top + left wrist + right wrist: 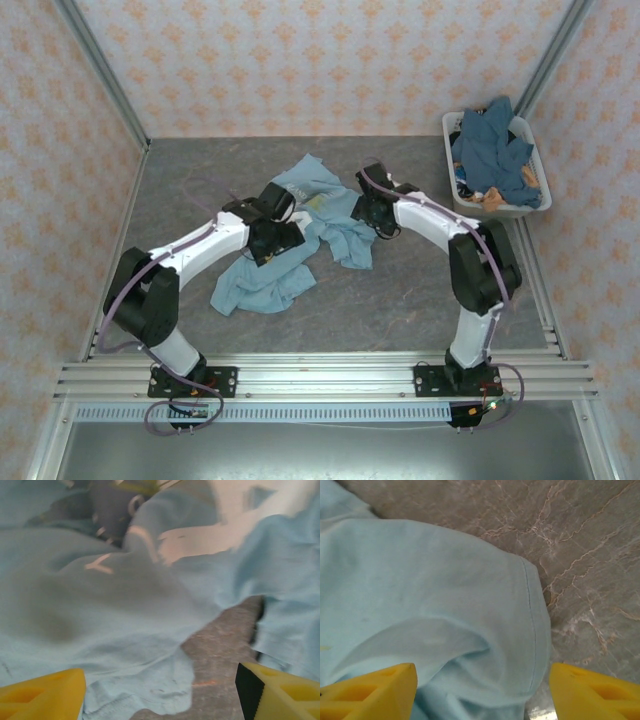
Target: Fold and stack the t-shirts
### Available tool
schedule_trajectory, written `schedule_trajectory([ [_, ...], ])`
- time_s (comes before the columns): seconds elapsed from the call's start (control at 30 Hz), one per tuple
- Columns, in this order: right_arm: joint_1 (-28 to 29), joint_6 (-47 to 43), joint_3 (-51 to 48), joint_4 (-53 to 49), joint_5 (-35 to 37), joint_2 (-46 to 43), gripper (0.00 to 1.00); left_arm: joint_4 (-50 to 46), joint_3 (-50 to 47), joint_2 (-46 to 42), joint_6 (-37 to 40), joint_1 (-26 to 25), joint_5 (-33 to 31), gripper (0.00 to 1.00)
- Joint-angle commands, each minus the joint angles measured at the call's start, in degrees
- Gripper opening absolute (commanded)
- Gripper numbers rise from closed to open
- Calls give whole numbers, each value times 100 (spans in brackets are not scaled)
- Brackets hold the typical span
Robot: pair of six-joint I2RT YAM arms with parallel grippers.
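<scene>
A light sky-blue t-shirt [265, 280] lies crumpled in the middle of the grey table [400, 300]. My left gripper [276, 240] hangs over its middle, and my right gripper [368, 212] is over its right part. In the left wrist view the left gripper [160, 697] is open just above a hemmed fold of the shirt [100, 620], whose white print [200, 540] shows farther off. In the right wrist view the right gripper [482, 695] is open, its yellow fingers [370, 692] either side of a stitched edge of the shirt [430, 590]. Nothing is pinched.
A white basket [535, 165] at the back right holds several darker blue t-shirts [492, 148] and an orange piece of cloth [492, 198]. Patterned walls and metal rails close in the table on three sides. Bare marbled tabletop [580, 540] lies to the right of the shirt.
</scene>
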Motion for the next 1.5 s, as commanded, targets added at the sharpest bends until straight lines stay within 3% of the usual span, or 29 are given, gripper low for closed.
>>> schedule_trajectory([
  [0.0, -114, -111, 300, -261, -168, 358, 70, 244, -115, -42, -365, 31, -20, 80],
  [0.1, -160, -52, 371, -222, -348, 676, 65, 376, 15, -6, -152, 1, 124, 80],
  [0.17, -191, 52, 396, -199, -415, 788, 55, 412, 251, 24, 138, -109, 158, 81],
  [0.23, -243, 182, 369, -126, -462, 741, 32, 407, 649, 131, 631, -355, 157, 83],
  [0.33, -329, 360, 178, 188, -659, 281, 9, 155, 1326, 520, 1275, -743, -34, 86],
  [0.43, -407, 346, 238, 15, -982, -191, 6, 59, 1781, 988, 1586, -968, -302, 89],
  [0.47, -431, 322, 295, -176, -1087, -302, 8, 99, 1875, 1118, 1630, -1008, -355, 89],
  [0.5, -437, 291, 394, -537, -1092, -444, 20, 147, 2003, 1253, 1679, -1051, -443, 90],
  [0.57, -455, 321, 461, -1269, -665, -708, 57, 232, 2321, 1512, 1834, -1160, -598, 92],
  [0.63, -551, 472, 332, -1968, 56, -1186, 75, 212, 2793, 1931, 2055, -1313, -822, 94],
  [0.73, -922, 618, -157, -2181, 456, -2083, 79, 8, 3530, 2577, 2332, -1564, -1254, 96],
  [0.87, -1227, 509, -312, -2273, 451, -2978, 80, -576, 4643, 3617, 2762, -1880, -2067, 100],
  [1.03, -1242, 557, -420, -2444, 428, -3545, 79, -1809, 6201, 4975, 2457, -1964, -2836, 99],
  [1.1, -1259, 548, -533, -2462, 387, -3696, 78, -1885, 6409, 5214, 2420, -1919, -2765, 88],
  [1.13, -1265, 530, -595, -2477, 358, -3767, 76, -1783, 6406, 5236, 2420, -1894, -2637, 75],
  [1.17, -1260, 536, -648, -2504, 353, -3823, 75, -1647, 6389, 5238, 2428, -1873, -2519, 60],
  [1.23, -1268, 553, -798, -2524, 370, -3919, 72, -1372, 6467, 5200, 2479, -1859, -2193, 12],
  [1.27, -1275, 556, -861, -2515, 392, -4040, 72, -1305, 6580, 5190, 2484, -1868, -2058, 0],
  [1.47, -1463, 589, -1178, -2515, 529, -4516, 62, -1191, 8493, 5339, 2194, -1902, -993, 0],
])
